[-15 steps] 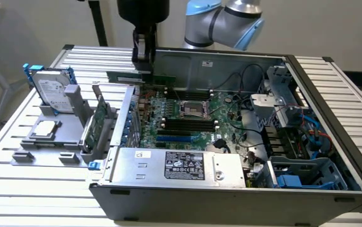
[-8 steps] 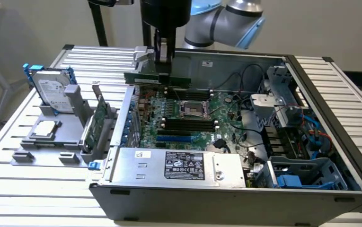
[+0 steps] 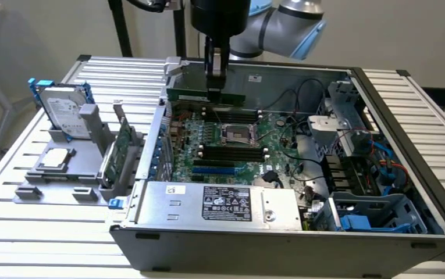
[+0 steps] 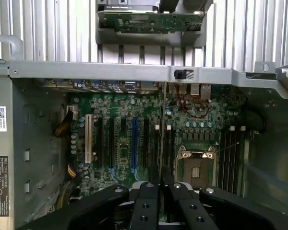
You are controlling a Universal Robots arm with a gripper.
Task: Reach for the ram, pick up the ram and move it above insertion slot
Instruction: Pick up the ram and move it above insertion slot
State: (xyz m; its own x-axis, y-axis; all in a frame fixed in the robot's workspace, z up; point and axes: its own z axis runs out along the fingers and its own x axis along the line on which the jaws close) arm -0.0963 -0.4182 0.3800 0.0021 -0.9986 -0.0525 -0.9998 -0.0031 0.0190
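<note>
Jaws clamped on ram (image 3: 206,95) (long axis level) over motherboard (image 3: 230,145)

The ram (image 3: 206,95) was a thin, narrow green circuit-board stick, held on its long edge and roughly level, up in the air over the far end of the open computer case. The tool (image 3: 214,87) gripped it from above, near its middle, a little toward the exterior view's right, with the ram sticking out on both sides. It hung clear of the motherboard's dark slots. In the wrist view it appeared edge-on as a slim vertical line (image 4: 162,139) rising from between the fingers.
</note>
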